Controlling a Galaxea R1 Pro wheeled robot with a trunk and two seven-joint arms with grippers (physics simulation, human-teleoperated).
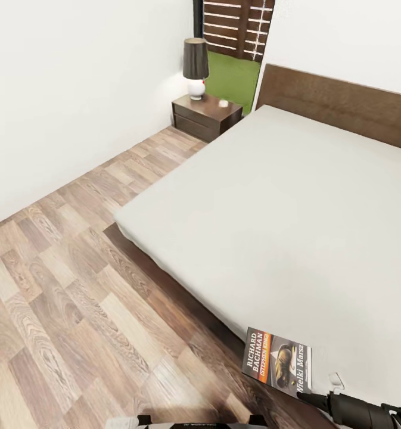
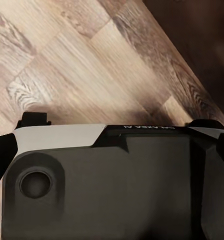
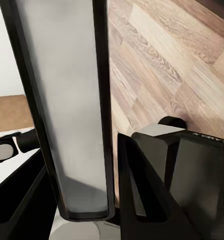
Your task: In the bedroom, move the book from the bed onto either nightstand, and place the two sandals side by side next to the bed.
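— How is the book (image 1: 278, 361) seen from the head view?
— A thin paperback with a dark cover is shown; white "Richard Bachman" lettering, an orange band and a golden-brown picture are carried on it; it is raised off the bed (image 1: 295, 208), tilted, near the mattress's near edge.
— And the bed itself?
— A plain light-grey mattress is set on a dark brown frame; a wide flat headboard is placed against the white wall.
— The nightstand (image 1: 207, 117)?
— A low dark-brown cabinet is stood just beside the headboard, in the bedroom's corner; drawer fronts are faced toward the wood-plank floor.
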